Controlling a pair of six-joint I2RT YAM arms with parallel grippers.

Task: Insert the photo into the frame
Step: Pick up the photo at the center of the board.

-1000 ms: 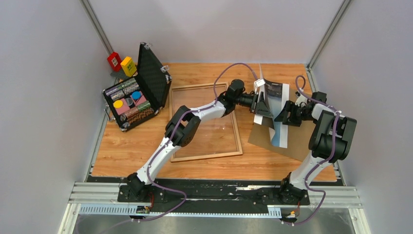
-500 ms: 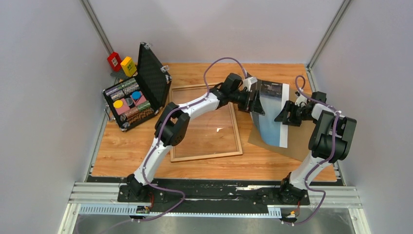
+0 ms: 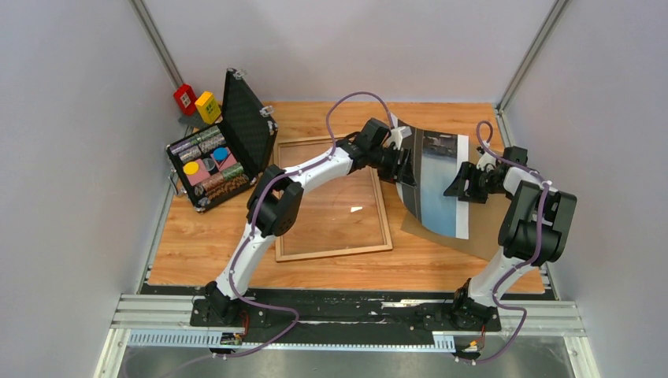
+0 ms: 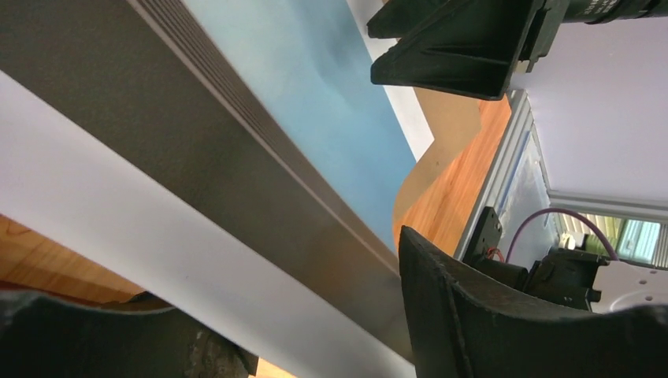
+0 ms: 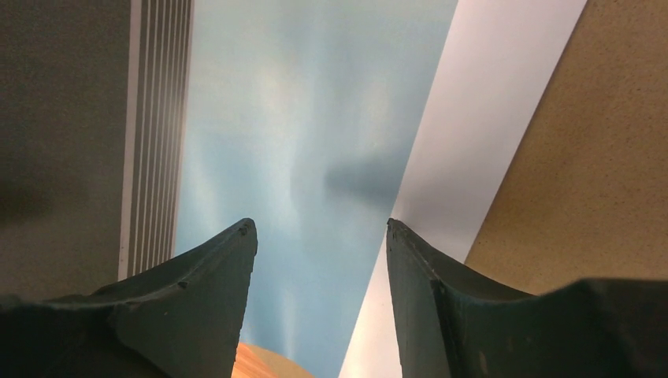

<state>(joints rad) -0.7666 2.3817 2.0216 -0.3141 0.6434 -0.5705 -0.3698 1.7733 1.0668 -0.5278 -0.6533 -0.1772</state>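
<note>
The photo has been spread wider at the tabletop's right side, its left edge between the left pincer's open fingers. The right pincer is held apart over it. The frame, mid-tabletop, is not yet reached.

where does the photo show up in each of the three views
Top external: the photo is right of centre, just right of the frame.
Left wrist: the photo sweeps from the upper left down to the bottom centre.
Right wrist: the photo fills the left and middle.
Shared landmark: the brown backing board lying under it, seen in all three views.
</note>
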